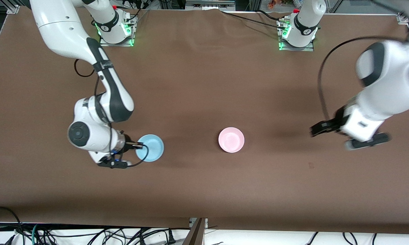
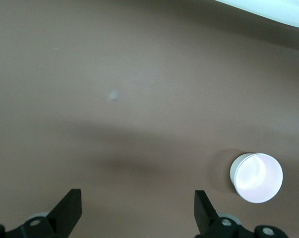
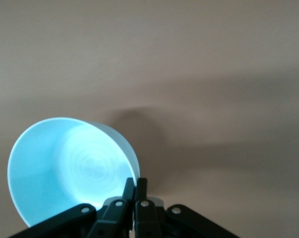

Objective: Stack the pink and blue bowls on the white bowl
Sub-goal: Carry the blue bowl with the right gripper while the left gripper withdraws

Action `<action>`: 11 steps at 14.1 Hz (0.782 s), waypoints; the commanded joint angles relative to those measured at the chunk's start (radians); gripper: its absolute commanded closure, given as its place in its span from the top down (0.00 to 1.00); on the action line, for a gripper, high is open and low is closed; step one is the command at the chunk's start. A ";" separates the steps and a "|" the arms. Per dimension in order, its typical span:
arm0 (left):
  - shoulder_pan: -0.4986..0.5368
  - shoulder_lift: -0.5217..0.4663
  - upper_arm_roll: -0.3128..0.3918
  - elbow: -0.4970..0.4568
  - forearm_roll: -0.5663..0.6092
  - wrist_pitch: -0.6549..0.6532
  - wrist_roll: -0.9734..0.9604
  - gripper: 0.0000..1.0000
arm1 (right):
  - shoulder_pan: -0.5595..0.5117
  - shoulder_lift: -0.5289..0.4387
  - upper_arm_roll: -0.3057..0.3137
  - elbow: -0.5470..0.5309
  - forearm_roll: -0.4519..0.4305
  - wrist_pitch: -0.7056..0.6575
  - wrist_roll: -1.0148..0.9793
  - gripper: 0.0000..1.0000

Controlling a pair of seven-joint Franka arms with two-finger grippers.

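The right tool (image 1: 135, 146) is clamped on the rim of the blue bowl (image 1: 150, 147), toward the right arm's end of the desk (image 1: 204, 85). The pink bowl (image 1: 231, 140) sits mid-desk between the arms, toward the left arm's end from the blue bowl. The left tool (image 1: 330, 131) hovers wide and empty; the left wrist view alone shows a white wall below the pink bowl's rim, probably the white bowl (image 2: 234, 171).

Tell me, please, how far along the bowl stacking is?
Done: the pink bowl appears stacked mid-table, a white wall showing beneath it; the left tool is open and empty. In hand: the right tool is shut on the blue bowl. Left: placing blue on pink.
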 commanded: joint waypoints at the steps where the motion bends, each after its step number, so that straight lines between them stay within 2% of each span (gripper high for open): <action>1: 0.070 -0.075 -0.014 -0.030 0.023 -0.105 0.055 1.00 | 0.074 -0.001 0.037 0.059 0.009 -0.015 0.211 0.00; 4: 0.136 -0.120 -0.013 -0.026 0.027 -0.165 0.165 1.00 | 0.207 0.008 0.037 0.079 0.009 0.038 0.439 0.00; 7: 0.150 -0.146 -0.016 -0.026 0.116 -0.208 0.248 1.00 | 0.345 0.043 0.029 0.081 -0.006 0.165 0.620 0.00; 9: 0.150 -0.140 -0.019 -0.024 0.116 -0.228 0.259 1.00 | 0.390 0.080 0.025 0.099 -0.040 0.251 0.675 0.00; 11: 0.151 -0.118 -0.019 0.002 0.112 -0.231 0.260 1.00 | 0.418 0.127 0.019 0.166 -0.068 0.269 0.715 0.00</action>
